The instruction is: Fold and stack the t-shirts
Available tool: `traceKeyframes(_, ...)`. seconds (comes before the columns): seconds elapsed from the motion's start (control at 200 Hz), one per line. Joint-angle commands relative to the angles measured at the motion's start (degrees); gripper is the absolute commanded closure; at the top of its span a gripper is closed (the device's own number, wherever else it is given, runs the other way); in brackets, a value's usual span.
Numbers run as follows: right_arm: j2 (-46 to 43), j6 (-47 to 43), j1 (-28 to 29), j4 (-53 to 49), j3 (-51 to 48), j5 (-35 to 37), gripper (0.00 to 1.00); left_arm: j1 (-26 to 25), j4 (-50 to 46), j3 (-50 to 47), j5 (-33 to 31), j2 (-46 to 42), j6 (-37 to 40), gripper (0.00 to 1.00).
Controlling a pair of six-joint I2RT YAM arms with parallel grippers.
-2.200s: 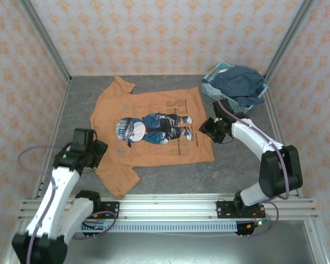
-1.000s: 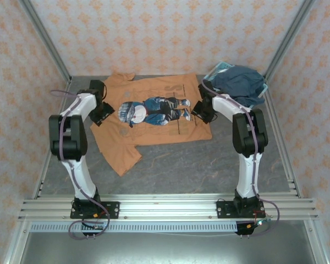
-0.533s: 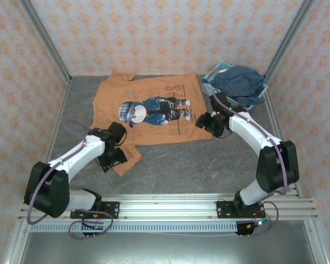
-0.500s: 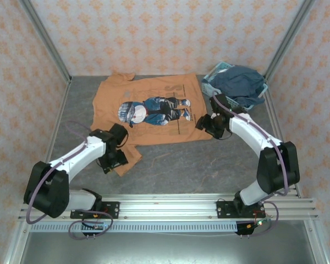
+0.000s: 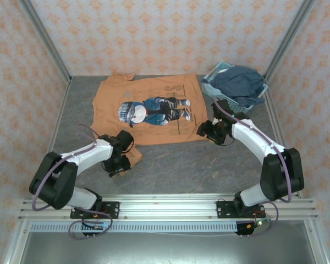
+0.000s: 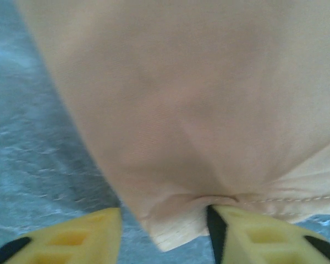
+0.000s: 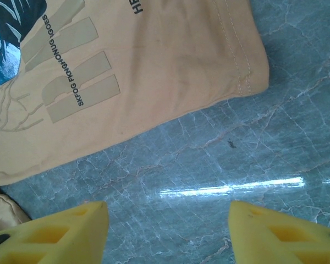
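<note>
Nearest the arm bases, the left tool (image 5: 117,163) sits low over the near-left sleeve (image 6: 170,137) of the orange-tan t-shirt (image 5: 154,131). Its yellow fingers (image 6: 71,239) are parted, and the sleeve's stitched hem corner lies loose between them, not pinched. The sleeve looks bunched where it meets the gray marbled surface (image 5: 181,165). A little farther back, the right tool (image 5: 208,131) hangs just off the shirt's near-right hem corner (image 7: 253,77), fingers (image 7: 49,231) spread wide over bare surface and holding nothing. The t-shirt lies print-up across the middle and far part of the surface, its blue-and-white cartoon figure (image 5: 151,111) and dark lettering facing the overhead camera. In the far right corner, a light-blue lattice basket (image 5: 215,91) holds a crumpled dark blue garment (image 5: 239,82), just beside the shirt's far-right edge.
</note>
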Motion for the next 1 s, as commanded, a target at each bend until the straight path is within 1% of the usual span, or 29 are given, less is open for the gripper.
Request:
traceKeyframes(0.0,-2.0,-0.2,-0.1,-0.5,-1.8,0.5,0.41,-0.8,6.0,-1.1,-2.1,3.1,-0.8,0.66)
traceKeyframes(0.07,-2.5,0.3,-0.3,-0.1,-2.7,1.5,0.42,-1.1,7.5,-1.8,-3.2,3.7,-1.4,0.79)
traceKeyframes(0.09,-2.5,0.5,-0.5,0.1,-2.9,1.8,0.43,-1.2,7.7,-2.0,-3.5,3.4,-1.7,0.84)
traceKeyframes(0.18,-2.9,2.9,-2.0,0.9,-4.1,4.3,0.44,-2.1,6.8,-2.6,-4.2,-0.1,-3.1,1.00)
traceKeyframes(0.29,-2.1,7.8,-4.7,2.2,-5.4,6.8,0.46,-2.7,1.1,-2.8,-5.5,-6.6,-5.2,1.00)
traceKeyframes(0.41,0.5,12.6,-5.7,5.0,-6.2,6.8,0.50,-2.7,-3.3,-4.4,-4.8,-13.6,-6.7,1.00)
traceKeyframes(0.51,3.7,15.4,-5.8,8.4,-6.2,5.4,0.54,-2.7,-5.0,-5.6,-4.1,-17.4,-7.4,1.00)
traceKeyframes(0.595,6.5,16.4,-5.8,10.5,-5.1,4.3,0.56,-2.6,-5.4,-6.5,-3.8,-18.9,-8.1,1.00)
traceKeyframes(0.811,13.1,16.5,-5.8,12.6,-2.2,4.3,0.57,-2.7,-5.1,-7.6,-3.7,-20.6,-9.2,1.00)
traceKeyframes(0.996,16.5,15.0,-5.8,12.3,1.2,5.7,0.65,-2.7,-5.5,-7.3,-3.2,-21.4,-9.1,1.00)
